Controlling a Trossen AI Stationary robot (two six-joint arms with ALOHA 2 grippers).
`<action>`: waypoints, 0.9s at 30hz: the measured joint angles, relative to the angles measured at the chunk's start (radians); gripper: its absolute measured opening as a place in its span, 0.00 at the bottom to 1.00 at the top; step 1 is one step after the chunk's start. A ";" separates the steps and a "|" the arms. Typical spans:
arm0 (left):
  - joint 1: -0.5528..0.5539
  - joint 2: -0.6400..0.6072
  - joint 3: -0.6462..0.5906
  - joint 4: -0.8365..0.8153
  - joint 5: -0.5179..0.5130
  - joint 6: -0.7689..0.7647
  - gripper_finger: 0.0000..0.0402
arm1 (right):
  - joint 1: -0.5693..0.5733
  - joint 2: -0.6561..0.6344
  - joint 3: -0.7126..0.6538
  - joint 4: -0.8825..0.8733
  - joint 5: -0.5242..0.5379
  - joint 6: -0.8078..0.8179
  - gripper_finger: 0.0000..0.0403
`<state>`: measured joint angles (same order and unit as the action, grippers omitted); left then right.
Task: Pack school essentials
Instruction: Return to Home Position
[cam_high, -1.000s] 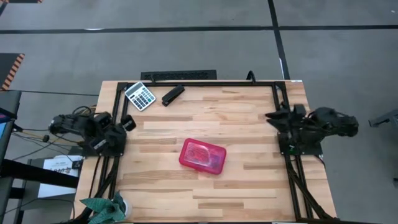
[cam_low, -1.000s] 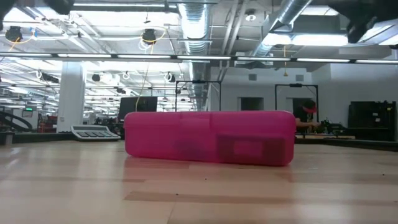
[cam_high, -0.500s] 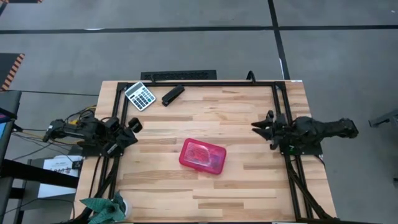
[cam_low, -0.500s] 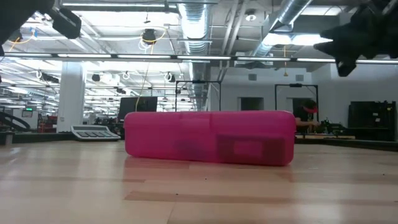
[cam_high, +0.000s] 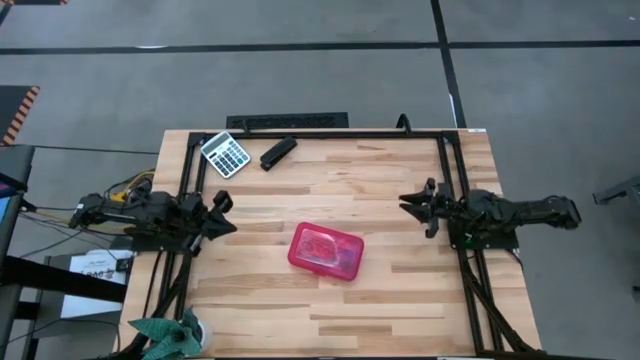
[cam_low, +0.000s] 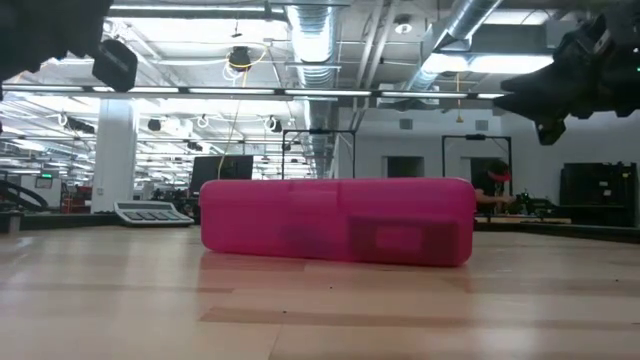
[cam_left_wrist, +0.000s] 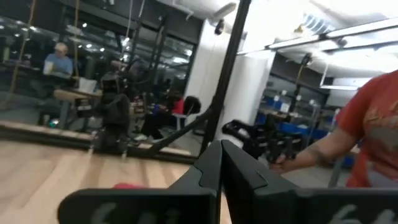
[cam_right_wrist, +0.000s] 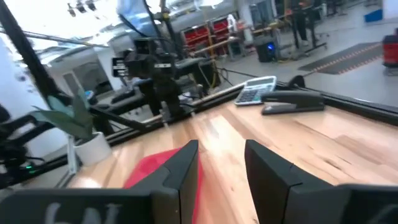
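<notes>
A closed pink plastic case (cam_high: 326, 250) lies flat on the middle of the wooden table, and it also shows in the low view (cam_low: 338, 220). Dim shapes show through its lid, but I cannot make out scissors, pencils, pen or packet. My left gripper (cam_high: 222, 211) hovers shut above the table, to the left of the case. My right gripper (cam_high: 410, 204) hovers open to the right of the case, its fingers (cam_right_wrist: 183, 168) pointing across the table at the case (cam_right_wrist: 155, 171). Neither gripper touches anything.
A grey calculator (cam_high: 226, 153) and a black stapler (cam_high: 278, 152) lie near the far left corner. A small potted plant (cam_high: 165, 335) stands at the near left corner. Black frame rails run along the left, right and far edges. A person in an orange top (cam_left_wrist: 367, 130) is beyond the table.
Both arms have stretched out from the table's sides toward the pink case. The left gripper has moved toward the right edge and the right gripper toward the left edge. In the low view both have come lower. The case has stayed where it was.
</notes>
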<state>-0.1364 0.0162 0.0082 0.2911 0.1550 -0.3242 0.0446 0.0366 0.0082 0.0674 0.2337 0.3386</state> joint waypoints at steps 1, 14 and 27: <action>0.000 0.000 0.000 -0.011 -0.003 0.005 0.00 | -0.007 0.001 0.000 0.000 0.001 0.000 0.35; 0.000 0.001 -0.001 -0.166 -0.097 0.118 0.00 | -0.034 0.002 -0.001 -0.014 0.001 0.001 0.35; 0.000 0.001 -0.002 -0.258 -0.145 0.014 0.00 | -0.033 0.002 -0.002 -0.014 0.001 0.003 0.35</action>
<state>-0.1364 0.0174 0.0063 0.0326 0.0105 -0.3102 0.0113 0.0383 0.0067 0.0532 0.2348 0.3419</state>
